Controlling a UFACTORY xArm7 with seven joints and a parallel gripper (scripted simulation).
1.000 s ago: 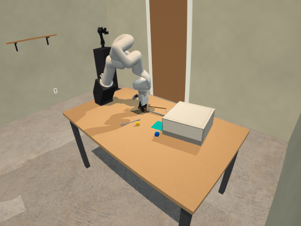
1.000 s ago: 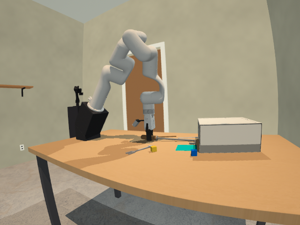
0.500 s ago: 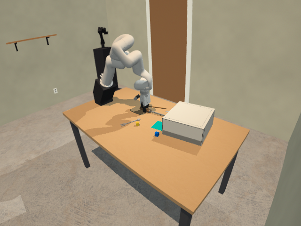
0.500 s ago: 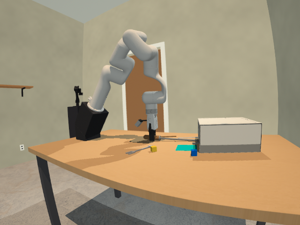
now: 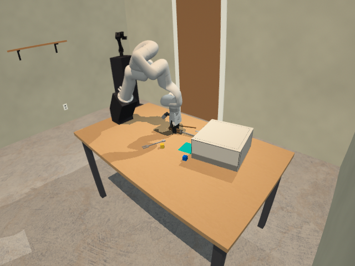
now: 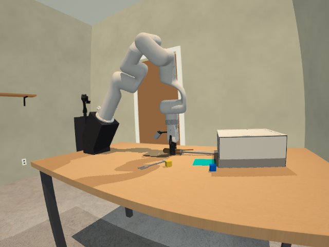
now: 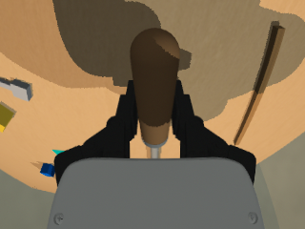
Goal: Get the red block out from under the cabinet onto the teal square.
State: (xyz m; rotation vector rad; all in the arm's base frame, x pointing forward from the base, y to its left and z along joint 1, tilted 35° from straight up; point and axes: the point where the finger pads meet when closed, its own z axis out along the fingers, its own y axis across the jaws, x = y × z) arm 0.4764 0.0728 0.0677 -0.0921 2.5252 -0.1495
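Observation:
My gripper (image 5: 174,129) (image 6: 172,151) (image 7: 154,92) is down at the table top, left of the cabinet, shut on the brown wooden handle (image 7: 154,71) (image 6: 167,150) of a long tool. The tool's grey metal shaft (image 5: 187,133) (image 6: 199,152) runs along the table toward the base of the white cabinet (image 5: 222,143) (image 6: 251,147). The teal square (image 5: 184,147) (image 6: 203,162) lies on the table against the cabinet's left side. The red block is hidden in all views.
A blue block (image 5: 184,157) (image 6: 212,167) (image 7: 48,170) sits by the teal square's near corner. A yellow block (image 5: 162,146) (image 6: 168,163) and a grey fork-like tool (image 5: 153,144) (image 6: 151,164) lie further left. A thin brown stick (image 5: 187,126) (image 7: 259,83) lies behind the gripper.

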